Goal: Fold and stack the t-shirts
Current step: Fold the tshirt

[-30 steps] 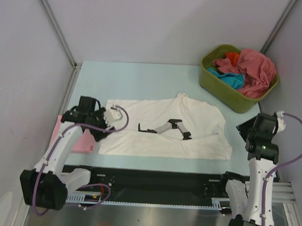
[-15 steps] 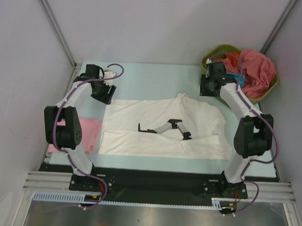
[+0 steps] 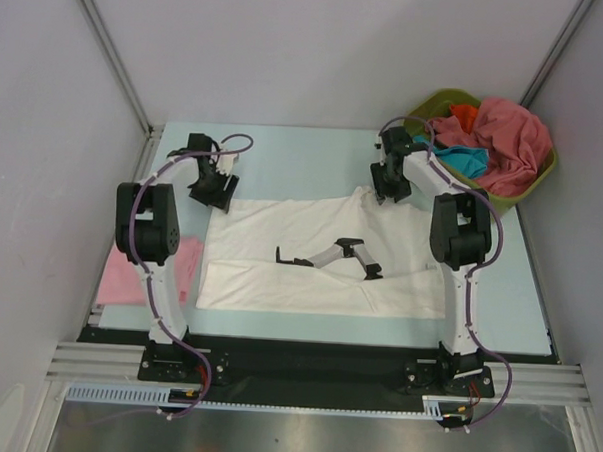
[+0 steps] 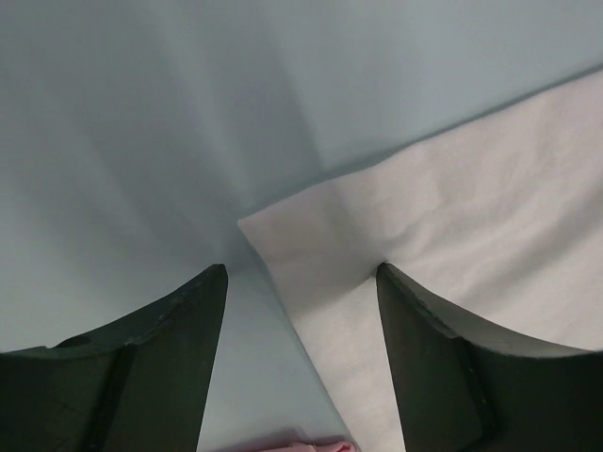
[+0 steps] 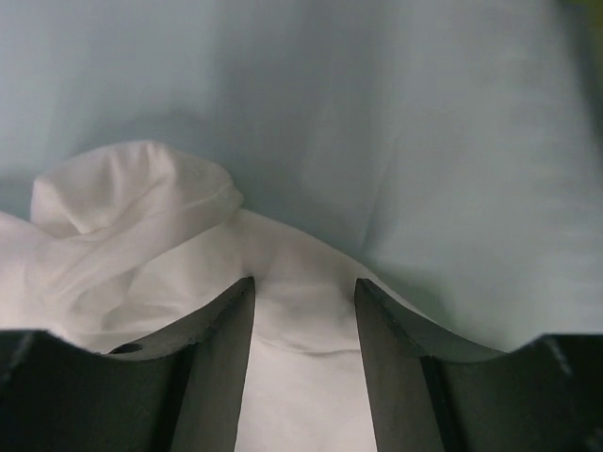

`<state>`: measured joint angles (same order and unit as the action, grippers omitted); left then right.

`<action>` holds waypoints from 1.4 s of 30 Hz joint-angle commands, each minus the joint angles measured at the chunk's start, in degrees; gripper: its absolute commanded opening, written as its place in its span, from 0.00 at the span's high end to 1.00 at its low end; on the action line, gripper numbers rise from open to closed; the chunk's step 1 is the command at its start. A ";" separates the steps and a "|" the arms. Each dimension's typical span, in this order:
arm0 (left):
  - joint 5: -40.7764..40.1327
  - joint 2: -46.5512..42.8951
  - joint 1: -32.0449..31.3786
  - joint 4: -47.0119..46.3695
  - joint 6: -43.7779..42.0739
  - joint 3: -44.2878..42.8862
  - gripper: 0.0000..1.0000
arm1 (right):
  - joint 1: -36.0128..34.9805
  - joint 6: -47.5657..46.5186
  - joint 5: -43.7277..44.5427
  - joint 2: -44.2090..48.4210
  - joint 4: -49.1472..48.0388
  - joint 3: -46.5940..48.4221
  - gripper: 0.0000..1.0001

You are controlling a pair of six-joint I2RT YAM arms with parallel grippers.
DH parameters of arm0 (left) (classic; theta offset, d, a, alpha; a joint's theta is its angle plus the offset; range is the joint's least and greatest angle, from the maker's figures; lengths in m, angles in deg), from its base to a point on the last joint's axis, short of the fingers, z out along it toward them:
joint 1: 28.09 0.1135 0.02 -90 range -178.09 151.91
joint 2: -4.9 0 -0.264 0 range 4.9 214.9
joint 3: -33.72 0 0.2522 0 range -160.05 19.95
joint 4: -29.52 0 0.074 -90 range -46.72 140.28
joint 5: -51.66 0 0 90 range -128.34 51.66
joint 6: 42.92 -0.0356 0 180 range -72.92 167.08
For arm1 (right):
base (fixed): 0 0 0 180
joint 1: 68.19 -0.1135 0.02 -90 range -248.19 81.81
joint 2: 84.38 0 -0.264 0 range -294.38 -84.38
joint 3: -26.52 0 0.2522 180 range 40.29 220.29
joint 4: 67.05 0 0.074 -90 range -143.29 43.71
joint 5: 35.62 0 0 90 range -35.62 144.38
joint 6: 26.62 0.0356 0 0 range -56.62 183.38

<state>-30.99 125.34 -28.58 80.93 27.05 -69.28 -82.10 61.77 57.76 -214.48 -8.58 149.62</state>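
Note:
A large white t-shirt [image 3: 279, 275] with small dark marks [image 3: 332, 255] lies partly folded mid-table. My left gripper [image 3: 216, 195] is open above its far left corner; in the left wrist view [image 4: 301, 275] that corner [image 4: 320, 235] lies between the fingers. My right gripper [image 3: 385, 193] is open at the shirt's far edge, beside a bunched fold [image 3: 362, 196]. In the right wrist view [image 5: 304, 282] the fingers straddle white cloth [image 5: 301, 377], with the fold [image 5: 132, 202] to the left. A folded light pink t-shirt [image 3: 139, 277] lies at the left.
An olive-green tub [image 3: 453, 185] at the back right holds rose-red [image 3: 505, 140], teal [image 3: 463, 158] and orange [image 3: 466, 115] t-shirts, close to my right arm. Pale walls enclose the table on three sides. A strip of pink cloth [image 4: 306, 444] shows at the bottom of the left wrist view.
Both arms have swung out from near their bases to the far edge of the white t-shirt, the left to its corner, the right to the bunched fold. The shirt has not moved.

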 commanded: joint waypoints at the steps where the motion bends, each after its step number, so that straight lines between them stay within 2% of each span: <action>1: 1.17 1.63 0.23 -1.44 1.92 -3.49 0.30 | -0.50 -2.17 -0.92 -1.11 2.14 2.37 0.48; 6: 1.35 3.39 0.23 -2.58 2.36 -3.93 0.31 | -0.33 -2.00 -1.09 -2.61 1.26 1.84 0.53; 9: 3.36 4.36 0.23 -2.85 2.89 -4.55 0.38 | -0.41 -2.08 -1.27 -2.35 0.99 1.58 0.71; 10: 4.24 4.54 0.23 -2.23 3.24 -5.07 0.44 | -0.41 -2.00 -1.27 -2.17 1.08 1.49 0.78; 12: 6.61 4.45 0.23 -2.14 3.51 -5.08 0.56 | -0.41 -1.91 -1.27 -1.39 0.65 0.71 0.84; 13: 7.75 4.19 0.23 -2.05 3.60 -4.81 0.72 | -0.59 -1.91 -1.18 -0.25 -0.14 -0.26 0.90; 15: 11.34 2.62 0.23 -1.09 2.46 -4.38 0.86 | -0.50 -1.74 -0.83 0.90 -0.58 -1.14 0.96; 16: 11.89 1.56 0.23 -0.91 2.11 -4.02 1.00 | -0.68 -1.56 -0.57 2.30 -0.76 -1.41 0.99; 17: 12.50 0.42 0.23 -1.08 1.49 -3.59 1.00 | -0.59 -1.38 -0.30 3.01 -0.76 -1.93 1.00; 23: 11.63 -12.83 0.23 -5.92 -4.48 3.97 1.00 | -1.82 0.90 1.01 12.39 -2.78 -6.50 1.00; 26: 11.63 -19.07 0.23 -6.36 -7.56 8.27 1.00 | -3.22 2.73 2.77 16.54 -3.83 -12.29 1.00; 30: 12.25 -25.95 0.23 -5.66 -13.00 17.92 1.00 | -6.12 5.55 4.79 26.45 -6.30 -26.23 1.00; 35: 8.82 -31.40 0.23 -2.41 -17.05 25.24 1.00 | -11.29 13.01 6.29 34.91 -7.44 -39.79 0.98; 38: 8.12 -34.39 0.23 -1.00 -18.99 29.19 1.00 | -14.03 16.45 6.12 39.22 -8.32 -47.80 0.84; 39: 7.68 -34.83 0.23 -1.00 -19.25 30.59 1.00 | -15.26 17.85 3.68 40.18 -8.93 -49.38 0.73; 40: 7.33 -35.36 0.23 -1.26 -19.34 31.13 1.00 | -15.70 18.74 2.70 41.41 -9.37 -50.88 0.67; 42: 6.97 -35.89 0.23 -1.70 -19.34 32.10 1.00 | -16.06 19.01 -0.29 43.17 -8.77 -52.56 0.59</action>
<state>-23.14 92.93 -28.28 79.59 10.52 -37.93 -97.73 76.74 60.62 -175.49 -15.91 98.35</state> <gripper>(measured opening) 0.011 0.384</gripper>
